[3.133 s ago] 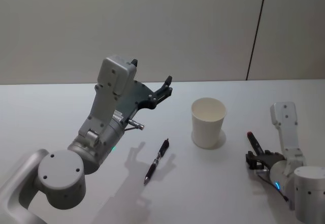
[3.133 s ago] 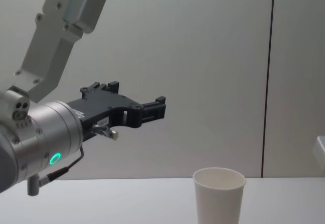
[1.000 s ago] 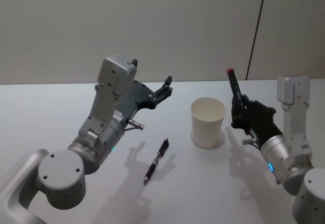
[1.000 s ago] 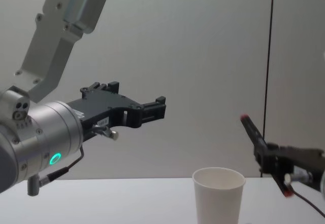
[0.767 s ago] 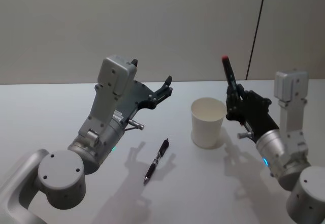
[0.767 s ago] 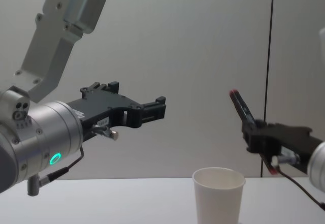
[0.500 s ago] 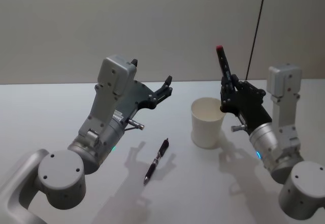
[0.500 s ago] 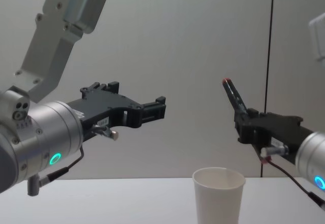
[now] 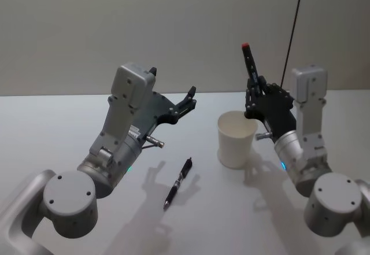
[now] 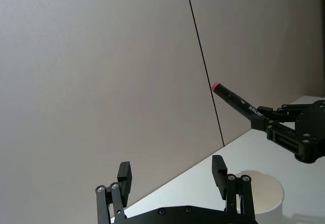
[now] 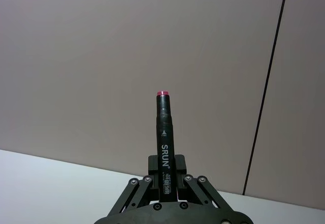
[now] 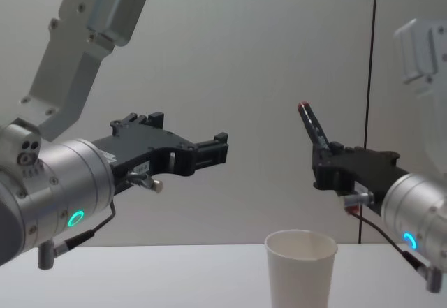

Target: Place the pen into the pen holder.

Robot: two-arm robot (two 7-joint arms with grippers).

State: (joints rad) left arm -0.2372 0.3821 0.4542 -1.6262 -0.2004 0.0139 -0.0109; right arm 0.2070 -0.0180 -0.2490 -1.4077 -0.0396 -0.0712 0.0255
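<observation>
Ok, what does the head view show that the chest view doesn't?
Head view: a black pen lying on the table, left of the cup. Chest view: from the side, open air between the right gripper and the cup's rim. Both: the right gripper shut on a red-tipped marker held tilted, higher than the cup, and the open left gripper raised.

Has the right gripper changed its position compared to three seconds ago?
Yes. The right gripper, shut on the red-tipped marker, has risen from the table and moved leftward to the white paper cup; it is now over the cup's right rim.
</observation>
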